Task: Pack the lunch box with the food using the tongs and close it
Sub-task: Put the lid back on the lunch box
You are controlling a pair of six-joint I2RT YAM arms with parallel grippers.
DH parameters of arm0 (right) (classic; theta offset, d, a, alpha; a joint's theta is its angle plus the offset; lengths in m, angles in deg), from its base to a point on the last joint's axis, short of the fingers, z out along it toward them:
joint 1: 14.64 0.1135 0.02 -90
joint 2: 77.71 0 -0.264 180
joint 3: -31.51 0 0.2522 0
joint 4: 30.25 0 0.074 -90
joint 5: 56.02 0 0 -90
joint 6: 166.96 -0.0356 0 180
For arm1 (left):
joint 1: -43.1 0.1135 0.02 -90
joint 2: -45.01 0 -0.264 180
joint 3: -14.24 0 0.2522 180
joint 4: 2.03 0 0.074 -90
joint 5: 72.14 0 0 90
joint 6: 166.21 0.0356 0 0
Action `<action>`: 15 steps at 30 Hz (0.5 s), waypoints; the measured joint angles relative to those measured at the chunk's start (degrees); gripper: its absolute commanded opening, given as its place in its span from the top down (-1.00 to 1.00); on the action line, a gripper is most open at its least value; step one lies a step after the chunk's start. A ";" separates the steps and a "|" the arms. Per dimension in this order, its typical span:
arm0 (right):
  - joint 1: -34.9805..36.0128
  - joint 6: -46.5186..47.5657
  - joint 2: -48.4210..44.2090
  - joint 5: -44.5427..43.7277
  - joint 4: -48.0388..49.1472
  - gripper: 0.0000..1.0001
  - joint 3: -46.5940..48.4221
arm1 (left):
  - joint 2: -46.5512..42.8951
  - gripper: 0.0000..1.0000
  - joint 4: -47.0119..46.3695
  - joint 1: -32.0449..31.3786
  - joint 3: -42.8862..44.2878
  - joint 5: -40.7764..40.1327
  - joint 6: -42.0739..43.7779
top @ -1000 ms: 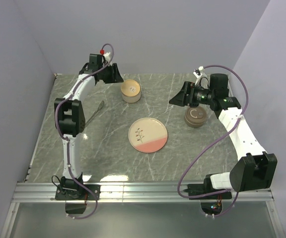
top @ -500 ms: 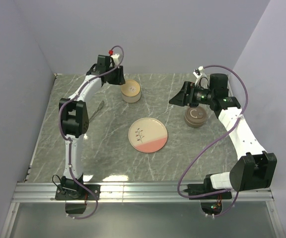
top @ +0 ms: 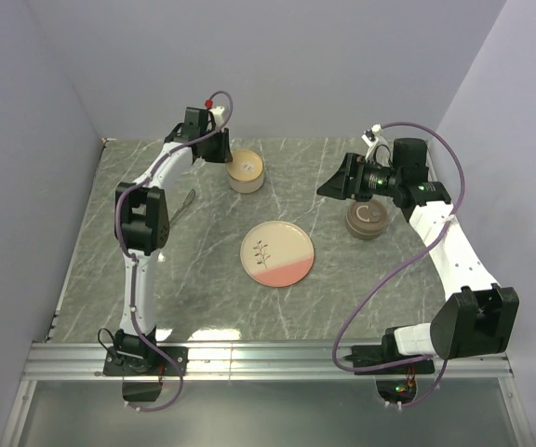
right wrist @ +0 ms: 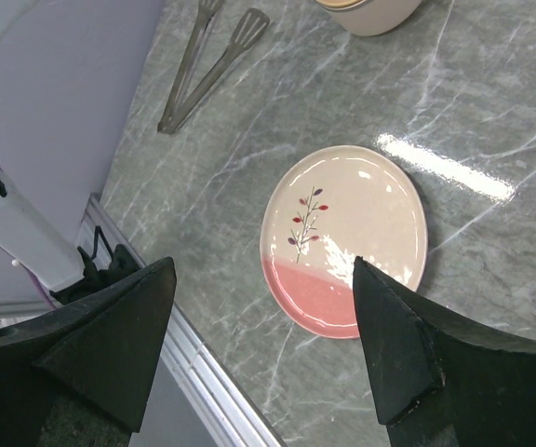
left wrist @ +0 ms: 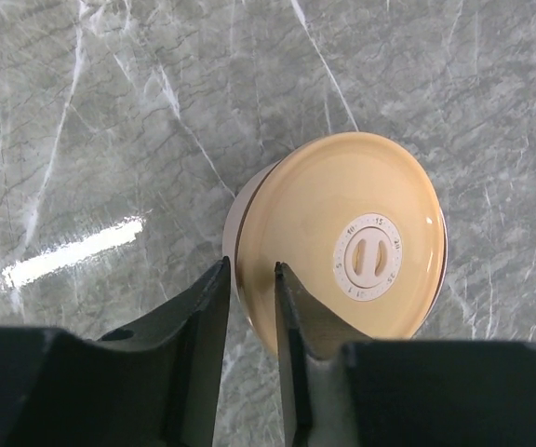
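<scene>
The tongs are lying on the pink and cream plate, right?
Not quite. The tongs are lying on the table, off to one side of the plate, not on it. The right wrist view shows this. The plate is pink and cream, as you said.

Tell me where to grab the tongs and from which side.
Take the tongs around mid-length, straight down from above, jaws straddling both arms. They lie flat on the table, arms side by side and splaying toward the tips, so a top-down pinch there should close them.
</scene>
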 measured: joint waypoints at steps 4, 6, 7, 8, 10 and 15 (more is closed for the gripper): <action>0.00 0.02 0.00 0.02 0.00 -0.65 0.00 | 0.57 0.52 0.26 0.37 0.87 0.61 -0.81; 0.00 0.04 0.00 0.02 0.00 -0.64 0.00 | 0.63 0.62 0.37 0.72 0.96 1.31 -1.64; 0.00 0.04 0.00 0.02 0.00 -0.64 0.00 | 0.68 0.66 0.44 0.98 1.03 1.77 -2.05; 0.00 0.04 0.00 0.02 0.00 -0.64 0.00 | 0.70 0.70 0.46 1.20 1.11 2.14 -2.36; 0.00 0.02 0.00 0.02 0.00 -0.64 0.00 | 0.81 0.83 0.63 1.79 1.33 3.28 -3.58; 0.00 0.00 0.00 0.04 0.00 -0.64 0.00 | 0.83 0.99 0.66 3.21 1.36 5.60 -6.14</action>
